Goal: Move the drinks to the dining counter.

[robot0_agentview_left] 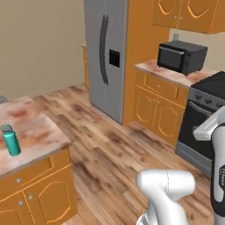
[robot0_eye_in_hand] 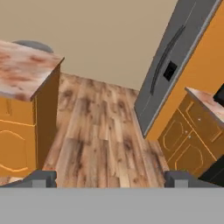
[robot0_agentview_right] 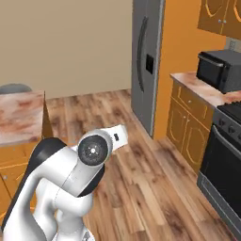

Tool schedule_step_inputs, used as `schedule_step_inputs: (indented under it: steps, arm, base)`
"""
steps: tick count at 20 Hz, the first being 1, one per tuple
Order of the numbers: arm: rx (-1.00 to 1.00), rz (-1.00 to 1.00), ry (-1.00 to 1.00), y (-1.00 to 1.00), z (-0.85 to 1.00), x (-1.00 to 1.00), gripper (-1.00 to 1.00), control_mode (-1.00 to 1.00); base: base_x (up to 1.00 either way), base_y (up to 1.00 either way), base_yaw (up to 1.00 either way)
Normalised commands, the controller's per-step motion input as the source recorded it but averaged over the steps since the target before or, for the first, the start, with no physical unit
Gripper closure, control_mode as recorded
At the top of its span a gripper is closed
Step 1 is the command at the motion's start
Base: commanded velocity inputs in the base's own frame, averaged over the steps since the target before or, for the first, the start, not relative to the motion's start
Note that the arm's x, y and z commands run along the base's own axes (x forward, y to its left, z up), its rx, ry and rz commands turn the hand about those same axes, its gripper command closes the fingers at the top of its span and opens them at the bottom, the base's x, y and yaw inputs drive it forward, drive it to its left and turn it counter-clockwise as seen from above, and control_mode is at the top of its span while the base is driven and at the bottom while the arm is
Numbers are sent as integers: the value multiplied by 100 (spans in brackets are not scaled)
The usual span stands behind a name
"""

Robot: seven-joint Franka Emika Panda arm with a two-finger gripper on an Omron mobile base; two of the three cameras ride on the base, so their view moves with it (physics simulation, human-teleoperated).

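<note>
Apparently mid-transit: gripper point(robot0_eye_in_hand: 109, 178) wide open, empty, aimed at floorboards. Tall teal bottle with grey cap point(robot0_agentview_left: 11, 140) already upright on reddish marbled island tabletop point(robot0_agentview_left: 37, 132), at nine o'clock. Next: fetching another drink.

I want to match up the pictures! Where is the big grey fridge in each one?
Left base view: the fridge stands at top centre, left of the orange cabinets.
Right base view: it stands at top, right of centre, before the wooden floor.
Hand view: it leans at upper right, tilted because the hand is rolled.
Shared landmark: the marbled dining counter, always at the left.
</note>
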Motion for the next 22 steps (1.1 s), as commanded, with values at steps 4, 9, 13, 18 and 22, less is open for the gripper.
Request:
schedule_step_inputs:
  steps: [4, 9, 13, 18, 22]
  arm:
    - [0, 0, 0, 0, 0, 0, -100, 100]
    - [0, 0, 0, 0, 0, 0, -100, 100]
    - [0, 0, 0, 0, 0, 0, -100, 100]
    - [0, 0, 0, 0, 0, 0, -100, 100]
    - [0, 0, 0, 0, 0, 0, -100, 100]
  base:
    - [26, -75, -81]
    - [26, -74, -81]
    - [25, -74, -81]
    - [21, -78, -80]
    - [28, -71, -76]
